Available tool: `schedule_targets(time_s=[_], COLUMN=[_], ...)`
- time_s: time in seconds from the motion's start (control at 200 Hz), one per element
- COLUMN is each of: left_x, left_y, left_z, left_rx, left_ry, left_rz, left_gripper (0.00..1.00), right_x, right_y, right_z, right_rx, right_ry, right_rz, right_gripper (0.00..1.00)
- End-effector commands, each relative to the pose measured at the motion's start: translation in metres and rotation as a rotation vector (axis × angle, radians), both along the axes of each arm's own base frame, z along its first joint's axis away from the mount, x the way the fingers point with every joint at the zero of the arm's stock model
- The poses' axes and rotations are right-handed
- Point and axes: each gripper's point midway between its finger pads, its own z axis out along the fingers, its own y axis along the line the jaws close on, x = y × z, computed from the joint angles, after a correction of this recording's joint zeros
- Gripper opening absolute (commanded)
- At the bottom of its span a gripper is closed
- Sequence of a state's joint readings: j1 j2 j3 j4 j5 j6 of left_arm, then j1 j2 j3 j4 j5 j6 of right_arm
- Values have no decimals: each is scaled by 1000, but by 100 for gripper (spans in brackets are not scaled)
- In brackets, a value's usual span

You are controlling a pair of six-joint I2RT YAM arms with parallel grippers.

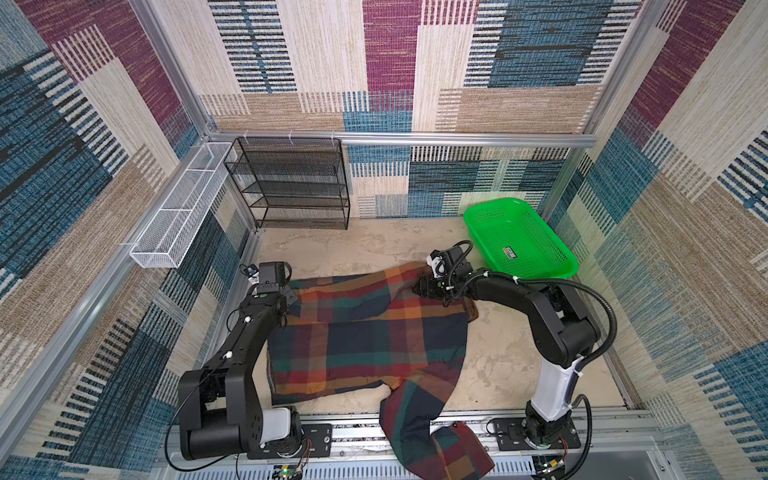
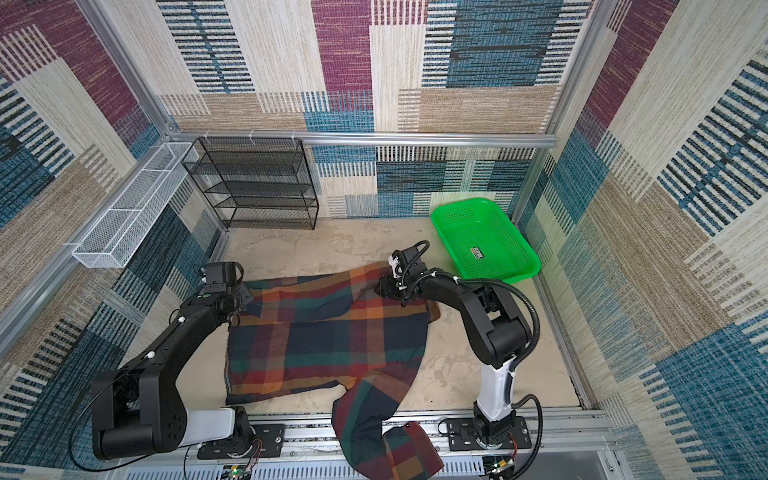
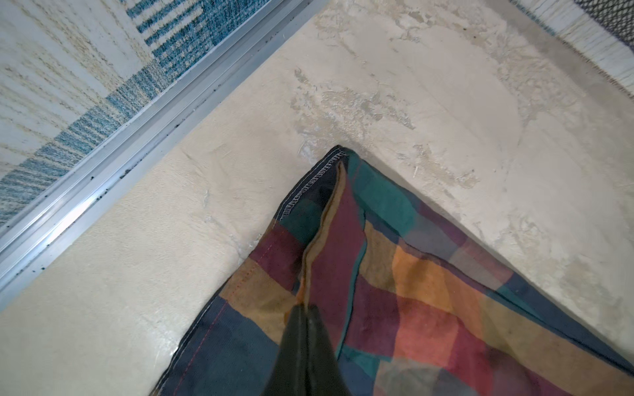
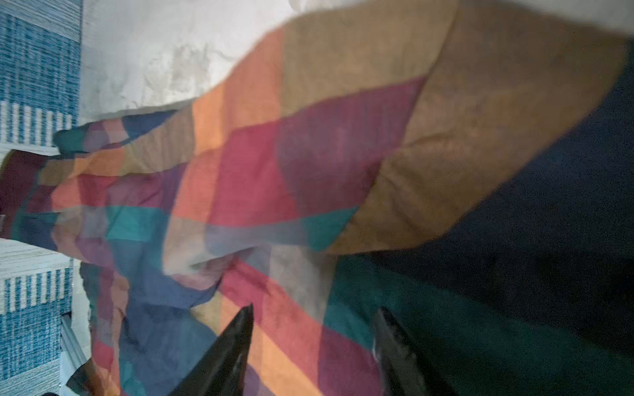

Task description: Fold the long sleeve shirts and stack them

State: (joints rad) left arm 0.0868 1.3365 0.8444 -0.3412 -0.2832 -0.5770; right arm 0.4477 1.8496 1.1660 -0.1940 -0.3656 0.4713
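The long sleeve shirt [image 1: 365, 340] [image 2: 324, 340], in big navy, green, maroon and orange checks, lies spread on the beige table. One sleeve [image 1: 432, 436] hangs over the front rail. My left gripper [image 1: 291, 297] [image 2: 245, 299] is at the shirt's far left corner. In the left wrist view it [image 3: 303, 307] is shut on a raised ridge of the cloth [image 3: 429, 291]. My right gripper [image 1: 419, 286] [image 2: 380, 286] is low over the shirt's far right part. In the blurred right wrist view its jaws [image 4: 315, 308] stand apart with plaid cloth [image 4: 274, 171] between and beneath them.
A green plastic basket [image 1: 519, 241] sits at the back right, close behind the right arm. A black mesh shelf [image 1: 291, 187] stands against the back wall. A white wire basket [image 1: 178, 208] hangs on the left wall. An aluminium rail [image 3: 103, 164] runs beside the shirt's left corner.
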Motion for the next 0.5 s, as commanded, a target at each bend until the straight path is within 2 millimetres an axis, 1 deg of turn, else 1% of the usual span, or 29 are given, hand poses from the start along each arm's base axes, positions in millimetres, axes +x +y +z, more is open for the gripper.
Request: schedule_targets(time_s=[0.0,0.045,0.1,0.18,0.24,0.34,0.411,0.496], left_x=[-2,-2,1,4,6,8,8,10], left_y=[0,0,0,2,3,3,4,3], left_z=[-2,-5,-8,-14,-18,-24,-29,-34], left_rx=[-22,-24,-22,-18,-18,-31,-38,-59], left_ry=[-13,-3,10,42,62,77,88,95], left_rz=[25,27,25,15,13,8,7,7], left_gripper=[0,0,0,0,0,0,0,0], right_x=[20,24,30,38,45,56,61,70], right_y=[3,1,0,-2,-5,0,4,11], right_z=[35,37,33,24,22,36,50,62], right_rx=[44,58,70,84,106,169,202,227], right_ry=[-99,-100,-83,-65,-66,-115,-156,-186], right_rz=[-54,-93,-140,-205,-258,-276,-269,-251], right_gripper=[56,57,58,55,49,39,38,36])
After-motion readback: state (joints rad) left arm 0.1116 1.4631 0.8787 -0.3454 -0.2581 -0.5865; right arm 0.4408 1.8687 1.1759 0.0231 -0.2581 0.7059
